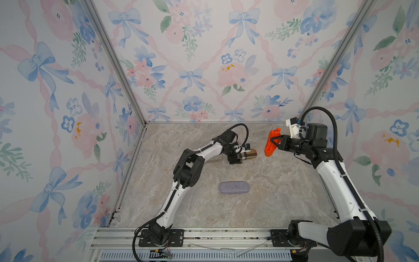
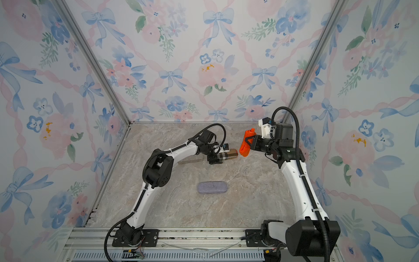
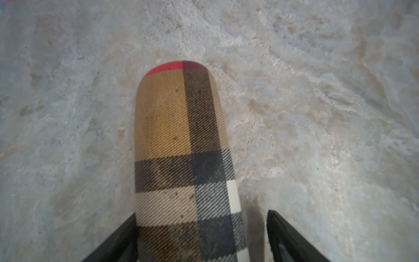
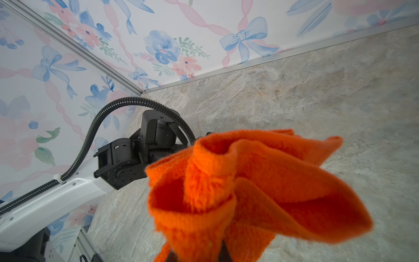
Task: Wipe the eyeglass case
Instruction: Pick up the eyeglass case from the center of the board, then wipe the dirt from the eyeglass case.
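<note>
A tan, black and white plaid eyeglass case lies flat near the back of the table. My left gripper is low over one end of it, jaws open astride it. One finger touches the case's side; the other stands off with a gap. A second, grey-blue felt eyeglass case lies alone mid-table. My right gripper is raised to the right of the plaid case, shut on a bunched orange cloth that hides its fingers.
The marble-patterned tabletop is walled by floral panels at the back and on both sides. A metal rail carrying both arm bases runs along the front. A dull grey-brown strip lies left of the left gripper.
</note>
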{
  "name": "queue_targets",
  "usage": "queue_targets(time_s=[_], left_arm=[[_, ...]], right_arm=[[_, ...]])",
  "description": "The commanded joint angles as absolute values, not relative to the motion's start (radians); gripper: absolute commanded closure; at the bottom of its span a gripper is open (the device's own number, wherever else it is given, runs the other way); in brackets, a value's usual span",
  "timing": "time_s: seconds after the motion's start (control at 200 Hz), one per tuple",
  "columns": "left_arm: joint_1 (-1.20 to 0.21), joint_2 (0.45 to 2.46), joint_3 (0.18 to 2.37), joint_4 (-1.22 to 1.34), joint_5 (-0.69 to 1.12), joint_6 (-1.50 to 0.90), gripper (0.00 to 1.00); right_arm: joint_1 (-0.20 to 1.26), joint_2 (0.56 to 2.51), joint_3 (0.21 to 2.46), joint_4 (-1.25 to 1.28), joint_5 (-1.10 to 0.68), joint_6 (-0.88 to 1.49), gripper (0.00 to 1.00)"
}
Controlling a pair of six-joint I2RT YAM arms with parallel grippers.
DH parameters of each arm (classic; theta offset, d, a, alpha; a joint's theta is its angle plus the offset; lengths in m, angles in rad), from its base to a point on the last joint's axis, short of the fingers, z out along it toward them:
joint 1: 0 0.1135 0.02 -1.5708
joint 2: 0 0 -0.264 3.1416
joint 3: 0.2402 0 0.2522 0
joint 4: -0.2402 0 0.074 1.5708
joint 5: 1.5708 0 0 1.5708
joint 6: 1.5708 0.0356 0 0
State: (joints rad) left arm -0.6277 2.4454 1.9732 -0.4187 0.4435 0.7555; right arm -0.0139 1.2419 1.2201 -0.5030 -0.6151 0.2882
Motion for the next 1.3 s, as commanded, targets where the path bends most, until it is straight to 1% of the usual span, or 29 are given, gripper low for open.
queue_targets(time_s=[0.0, 0.14, 0.28, 0.45, 0.535, 0.59, 0.68, 0.905, 1.025, 1.195, 1.295], left_arm=[[-0.622, 2.479, 1.991, -0.443, 0.464, 0.744, 0.17], [-0.622, 2.499, 2.008, -0.443, 0.443, 0.727, 0.18], [-0.623, 2.533, 2.045, -0.445, 0.434, 0.710, 0.22], [-0.628, 2.550, 2.062, -0.443, 0.427, 0.704, 0.38], [-0.632, 2.542, 2.050, -0.443, 0.409, 0.712, 0.51], [-0.637, 2.527, 2.038, -0.443, 0.400, 0.716, 0.57], [-0.647, 2.492, 2.026, -0.442, 0.377, 0.711, 0.65], [-0.686, 2.310, 1.961, -0.411, 0.361, 0.668, 0.68], [-0.717, 2.166, 1.832, -0.315, 0.326, 0.651, 0.68], [-0.759, 1.976, 1.653, -0.213, 0.331, 0.611, 0.68], [-0.778, 1.877, 1.557, -0.160, 0.347, 0.588, 0.68]], right_arm=[[-0.023, 1.221, 1.201, -0.477, -0.642, 0.293, 1.00], [-0.029, 1.216, 1.197, -0.476, -0.649, 0.291, 1.00], [-0.031, 1.209, 1.181, -0.476, -0.646, 0.282, 1.00], [-0.034, 1.211, 1.170, -0.486, -0.630, 0.266, 1.00], [-0.035, 1.206, 1.172, -0.490, -0.629, 0.262, 1.00], [-0.035, 1.200, 1.173, -0.495, -0.627, 0.259, 1.00], [-0.037, 1.191, 1.179, -0.515, -0.622, 0.258, 1.00], [-0.037, 1.163, 1.219, -0.689, -0.540, 0.205, 1.00], [-0.034, 1.147, 1.215, -0.757, -0.482, 0.170, 1.00], [-0.006, 1.129, 1.236, -0.751, -0.489, 0.171, 1.00], [0.040, 1.150, 1.261, -0.747, -0.517, 0.168, 1.00]])
